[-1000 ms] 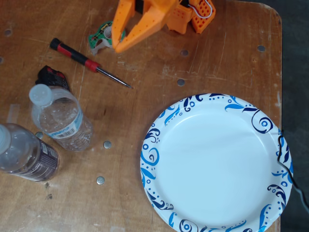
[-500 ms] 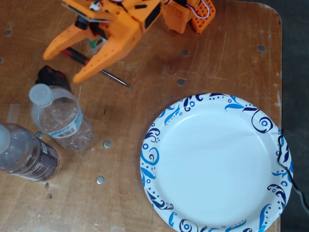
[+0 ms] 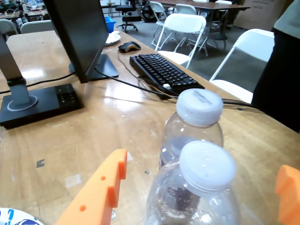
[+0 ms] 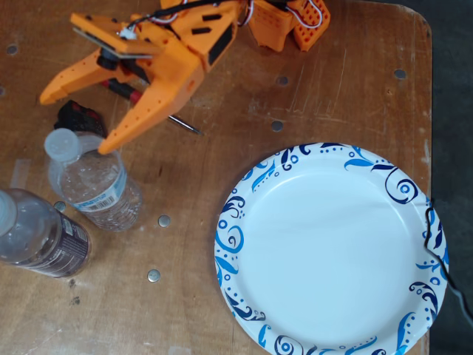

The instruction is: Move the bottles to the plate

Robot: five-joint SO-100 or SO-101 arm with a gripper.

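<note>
The gripper [image 4: 77,122] has swung down from the table's far edge and is now spreading wide open just above the blue-labelled bottle [image 4: 96,185], lining up a grab. The brown-labelled bottle [image 4: 41,237] is waiting beyond it, and the plate [image 4: 244,214] is sitting empty off to its side. It's a worn wooden table [image 4: 332,89], in an office.

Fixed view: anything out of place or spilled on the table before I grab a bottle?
No spills; both bottles stand capped. A red-handled screwdriver and a small black object lie under the open gripper, right beside the nearer bottle. The plate is bare.
</note>
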